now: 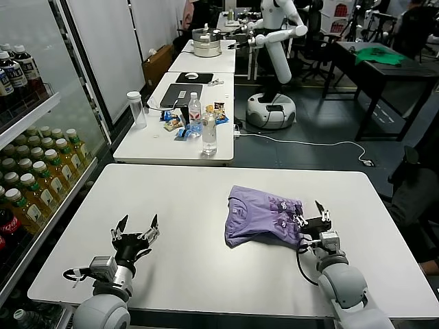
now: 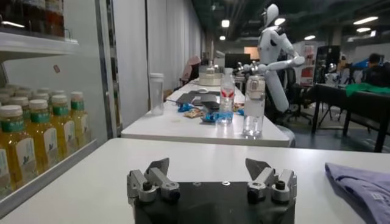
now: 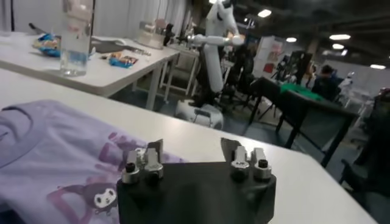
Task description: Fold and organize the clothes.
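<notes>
Your right tool [image 1: 312, 214] sits with its jaws spread and nothing between them, at the right-hand edge of the T-shirt [image 1: 264, 216], touching or just beside the cloth; in the right wrist view the printed lavender fabric lies just past the open fingers [image 3: 148, 159]. Your left tool [image 1: 136, 229] is parked at about eight o'clock on the counter [image 1: 171, 205], jaws wide open and empty, well apart from the garment. The T-shirt rests just to the right of the counter's centre, already gathered into a compact, somewhat uneven bundle with the ribbed neckline showing at its left side. You can judge the folding as largely done; what looks left is squaring the bundle and tidying its placement. Count: one T-shirt, two tools, one working counter. Both tools hold nothing.
</notes>
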Controlling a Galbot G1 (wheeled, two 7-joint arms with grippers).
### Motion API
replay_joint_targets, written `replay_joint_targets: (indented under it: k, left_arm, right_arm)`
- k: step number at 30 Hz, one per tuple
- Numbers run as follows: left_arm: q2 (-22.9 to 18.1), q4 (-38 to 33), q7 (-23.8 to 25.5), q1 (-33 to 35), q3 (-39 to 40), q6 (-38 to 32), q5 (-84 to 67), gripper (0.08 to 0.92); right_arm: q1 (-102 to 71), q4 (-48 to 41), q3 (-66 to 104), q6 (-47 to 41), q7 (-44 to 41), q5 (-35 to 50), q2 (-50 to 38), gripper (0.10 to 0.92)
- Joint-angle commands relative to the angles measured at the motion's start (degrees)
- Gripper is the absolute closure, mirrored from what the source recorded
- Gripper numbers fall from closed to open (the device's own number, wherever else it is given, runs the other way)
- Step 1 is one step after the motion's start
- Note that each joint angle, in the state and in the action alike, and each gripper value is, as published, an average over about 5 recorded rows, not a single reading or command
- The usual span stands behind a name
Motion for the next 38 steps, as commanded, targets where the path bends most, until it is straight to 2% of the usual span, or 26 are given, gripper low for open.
replay_joint_targets:
  k: [1,4,7,17,38]
  left_arm:
    - [0.01,0.01,0.21,-0.09,0.23,-0.08,0.13,0.177]
    - [0.09,-0.22,0.68,0.07,0.16,-0.14,0.14,0.177]
    - [0.29,-0.57,1.91,0.42,0.01,-0.31,0.18,0.177]
    - [0.57,-2.73,6.68,1.98,0.14,-0.92,1.65,0.177]
    - [0.65,-4.29,8.18,4.16,-0.42,-1.68,2.7,0.177]
  right_arm:
    - [-8.8,8.61,5.85,5.2,0.63,-3.59,0.44,0.301]
    - [-13.06,12.53,7.42,5.82,0.58,-3.62,1.87,0.237]
    - [-17.1,15.33,8.28,6.51,0.1,-3.56,3.1,0.207]
    - [-23.85,20.47,9.57,7.8,-0.91,-3.64,5.0,0.203]
    - [-25.06,22.94,10.64,7.47,0.26,-3.75,5.19,0.203]
